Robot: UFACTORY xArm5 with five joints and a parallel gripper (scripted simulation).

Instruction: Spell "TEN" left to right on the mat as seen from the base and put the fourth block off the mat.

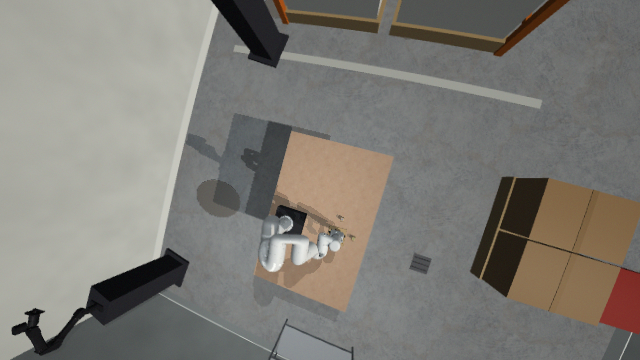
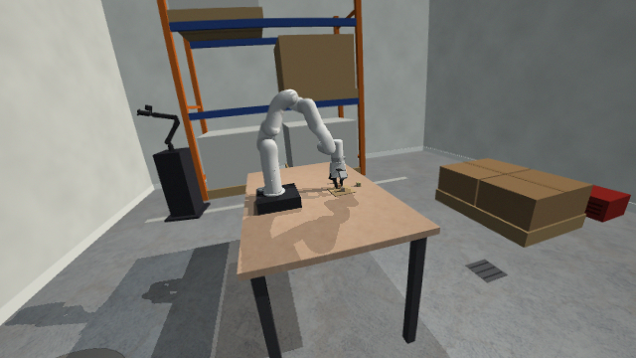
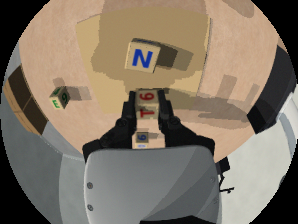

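Observation:
My gripper [image 3: 146,99] [image 2: 338,186] is shut on a pale block with a red T and a red 6-like mark [image 3: 146,96] on two faces. It is low at the tan mat [image 3: 90,40] [image 2: 339,194]; I cannot tell if the block touches down. A block with a blue N [image 3: 142,58] [image 2: 344,189] sits on the mat, its N upright in the wrist view. A block with green marks, one E-like [image 3: 58,99] [image 1: 353,238] [image 2: 359,184], lies off the mat. A blue-marked block [image 3: 142,137] [image 1: 340,217] shows behind the fingers, its lower face cut off.
The black robot base [image 1: 300,216] [image 2: 278,199] stands on the wooden table [image 1: 340,165] [image 2: 308,234], towards the wrist view's right side. The far table edge runs beyond the green-marked block. The arm's shadow falls across the mat and table.

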